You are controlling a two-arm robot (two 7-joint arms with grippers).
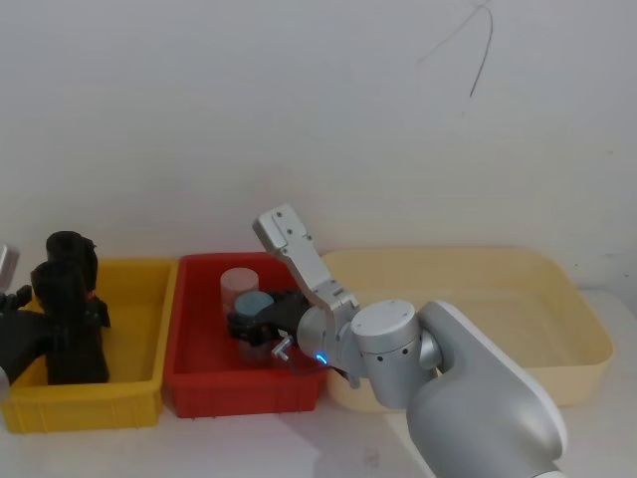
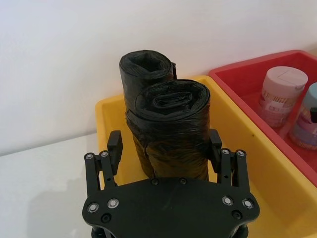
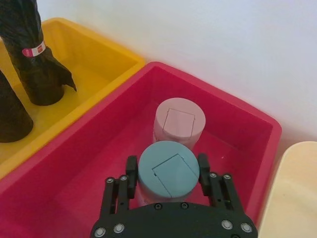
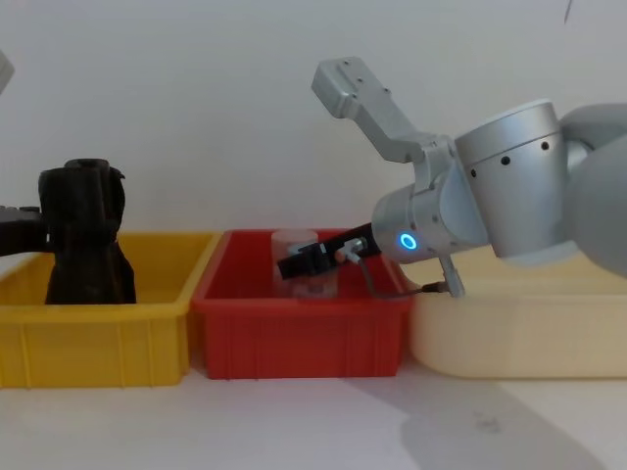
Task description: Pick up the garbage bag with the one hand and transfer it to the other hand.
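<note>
Your left black two-finger gripper point(image 2: 166, 146) stands wide around the matte black cylindrical roll of garbage bags point(image 2: 168, 114), upright in the yellow plastic bin point(image 2: 233, 129); your right gripper point(image 3: 167, 171) straddles a teal-lidded bottle point(image 3: 168, 166) in the red plastic bin point(image 3: 237, 119), hold you cannot tell

garbage bag point(image 1: 68, 329) in left bin point(image 1: 90, 406) | jars point(image 3: 168, 171), seemingly touching, middle bin point(image 1: 244, 398)

Three bins sit in a row: yellow point(image 1: 85, 406) left, red point(image 1: 239, 394) middle, cream point(image 1: 562, 299) right. Two jars, pink point(image 3: 179, 120) and teal point(image 3: 168, 168), stand in the red.
</note>
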